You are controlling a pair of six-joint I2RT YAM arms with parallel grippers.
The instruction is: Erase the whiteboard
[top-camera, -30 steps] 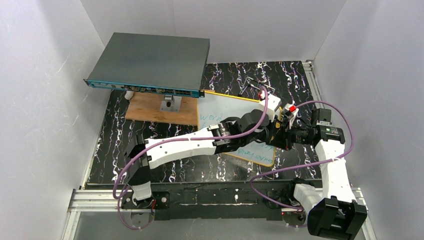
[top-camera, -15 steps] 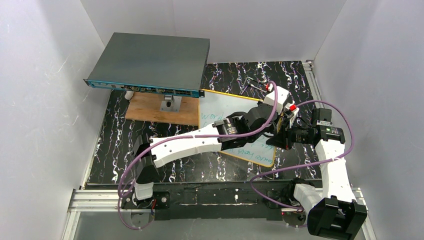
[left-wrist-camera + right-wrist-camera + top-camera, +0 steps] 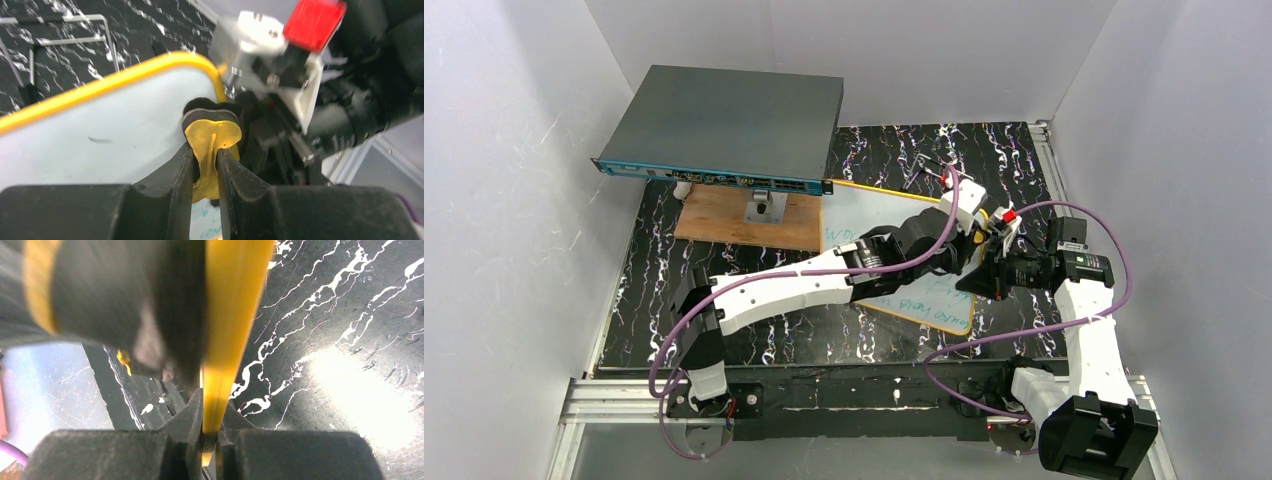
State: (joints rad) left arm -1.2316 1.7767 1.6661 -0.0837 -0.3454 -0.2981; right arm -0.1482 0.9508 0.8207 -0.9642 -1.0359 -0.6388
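Note:
The whiteboard (image 3: pixel 869 212) is held tilted above the black marbled table, white with a yellow frame. Green writing shows at its left edge and near part (image 3: pixel 929 295). My left gripper (image 3: pixel 205 150) is shut on a yellow eraser (image 3: pixel 212 131) whose black felt presses on the board (image 3: pixel 100 120) near its far right corner. From above, the left gripper (image 3: pixel 969 243) sits over the board's right side. My right gripper (image 3: pixel 209 407) is shut on the board's yellow frame (image 3: pixel 232 315) at the right edge, also seen from above as the right gripper (image 3: pixel 984 275).
A dark-grey flat box (image 3: pixel 724 125) sits at the back left, overhanging a brown wooden board (image 3: pixel 734 215). A thin metal wire stand (image 3: pixel 929 168) lies just beyond the whiteboard's far edge. White walls close in the table on three sides.
The left gripper with the eraser swept right across the board's far part, then came back slightly left. The right gripper stayed clamped on the frame.

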